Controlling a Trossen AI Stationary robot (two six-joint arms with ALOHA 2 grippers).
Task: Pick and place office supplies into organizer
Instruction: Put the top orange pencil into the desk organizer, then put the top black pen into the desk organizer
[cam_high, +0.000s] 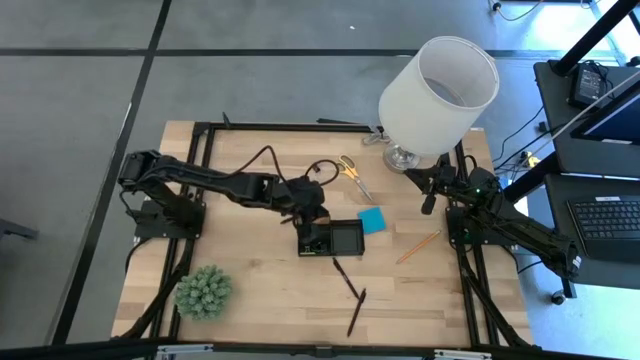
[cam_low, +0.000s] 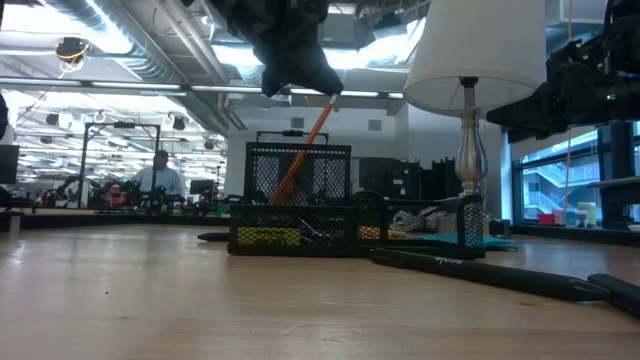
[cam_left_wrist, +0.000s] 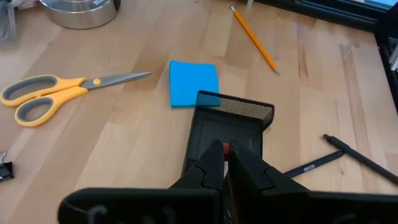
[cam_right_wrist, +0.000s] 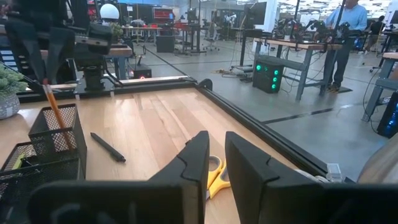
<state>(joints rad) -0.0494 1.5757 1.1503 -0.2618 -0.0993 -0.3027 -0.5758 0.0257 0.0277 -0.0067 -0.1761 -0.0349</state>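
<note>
Nearest you in the low view, a black pen lies flat on the table, just in front of the organizer. Above that tray, your left gripper hangs with its jaws pinched shut on an orange pencil, which slants down into the tall mesh cup at the tray's end; you cannot see from here whether the tip touches the bottom.

So the step in hand looks like the drop-off of this pencil. Your next move probably calls for easing the jaws apart while the pencil stands inside the cup walls, then lifting straight up so the fingers do not catch the mesh rim.

Still out on the table are the blue pad right beside the tray, the scissors farther back, a second pencil toward the right arm, and another pen near the front edge.

Your right gripper waits by the lamp, its jaws nearly closed with a narrow gap and nothing between them.
</note>
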